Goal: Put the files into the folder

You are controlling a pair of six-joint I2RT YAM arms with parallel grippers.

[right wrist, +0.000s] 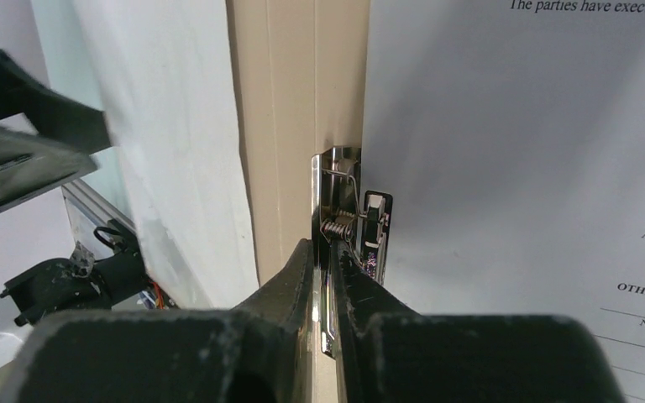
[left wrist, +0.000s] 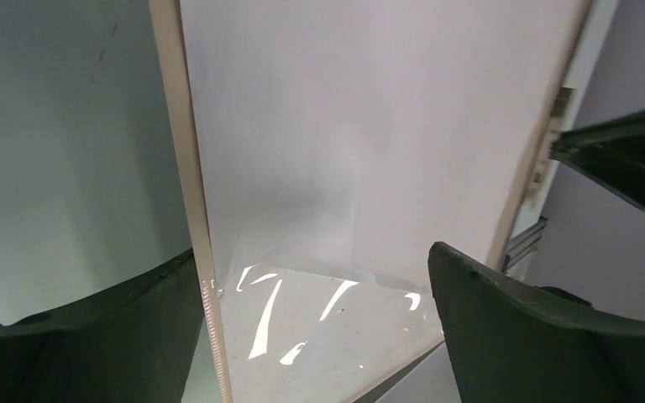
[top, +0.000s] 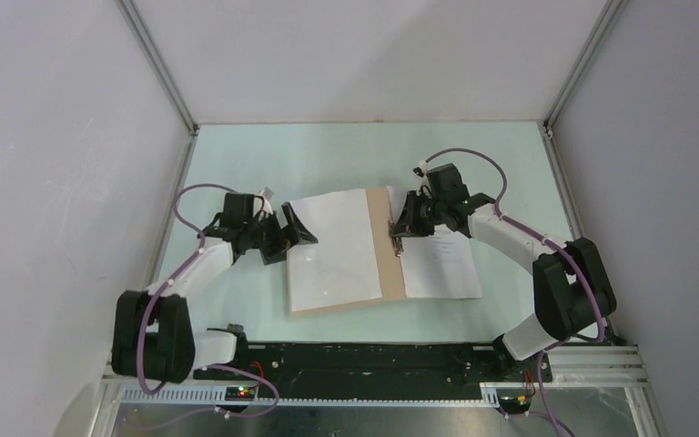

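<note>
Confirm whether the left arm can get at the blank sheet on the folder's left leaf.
Probably yes. The left end effector sits open right at the sheet's left edge, with nothing between them. The right end effector is shut on the clip, off that sheet.

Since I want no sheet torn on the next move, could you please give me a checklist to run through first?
1. Right hand shut on the metal clip: ok.
2. Left hand open at the blank sheet's near edge: ok.
3. Folder lying open and flat: no, open but held up off the table.
4. Blank sheet lying on the folder, left of the spine: ok.
5. Printed sheet tucked under the clip: ok.
</note>
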